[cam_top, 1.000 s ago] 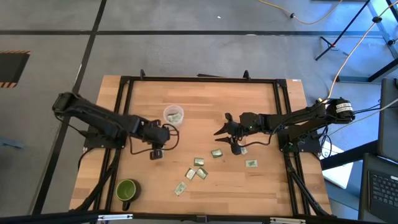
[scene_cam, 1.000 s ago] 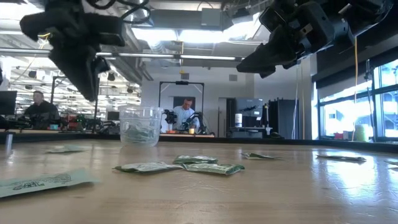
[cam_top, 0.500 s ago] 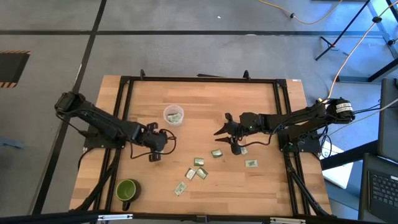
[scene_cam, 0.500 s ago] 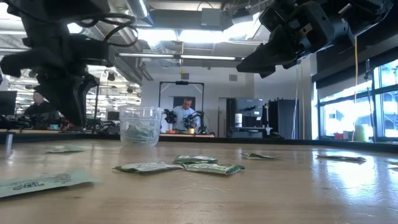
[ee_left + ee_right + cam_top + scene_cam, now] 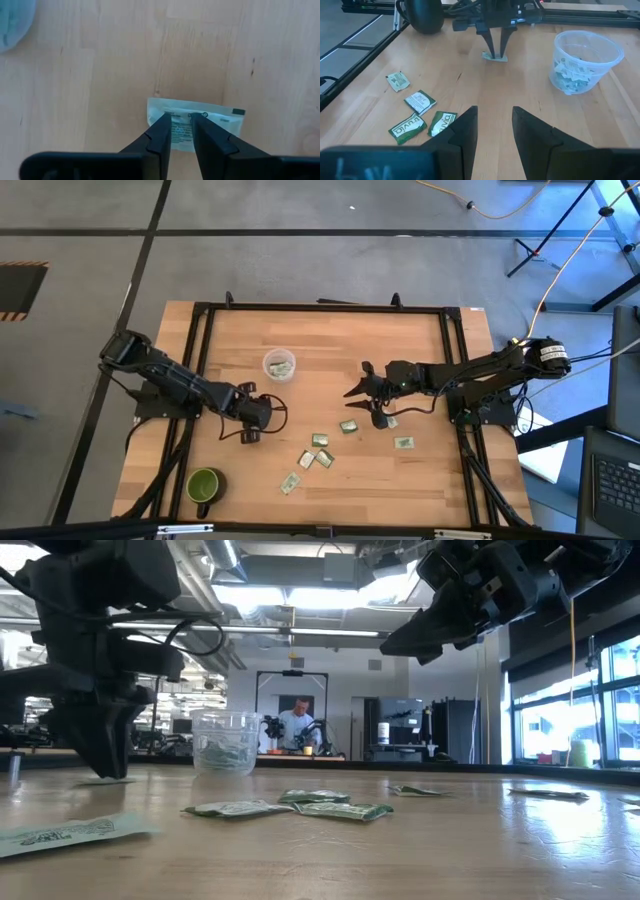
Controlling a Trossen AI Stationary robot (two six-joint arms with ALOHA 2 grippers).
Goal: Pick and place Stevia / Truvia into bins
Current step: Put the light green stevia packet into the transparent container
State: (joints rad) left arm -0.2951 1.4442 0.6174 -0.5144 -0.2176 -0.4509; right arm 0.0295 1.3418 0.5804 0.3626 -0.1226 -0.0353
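Note:
A white-and-green Stevia sachet [image 5: 212, 117] lies flat on the wood left of centre. My left gripper [image 5: 181, 118] points down right over it, its fingertips a little apart and astride the sachet's middle; the right wrist view shows it too [image 5: 496, 51]. The clear cup [image 5: 279, 365] stands behind it with several sachets inside. More sachets [image 5: 320, 442] lie flat near the table's middle. My right gripper [image 5: 365, 393] hangs open above them, clear of the table, with nothing between its fingers. My left gripper comes at the flat sachet from above, pointing steeply down, its fingertips [image 5: 165, 120] at the sachet's middle [image 5: 181, 131]. The sachet lies flat on the table. Whether the tips touch it, I cannot tell.
A green mug [image 5: 204, 486] stands at the near left corner. Black frame rails [image 5: 200, 360] run along the table's sides. People sit at benches in the room beyond the far edge [image 5: 297, 725].
My left gripper has come down from above cup height to just over the table, ending on the lone sachet at the left. The right arm has kept still, and no sachet has moved.

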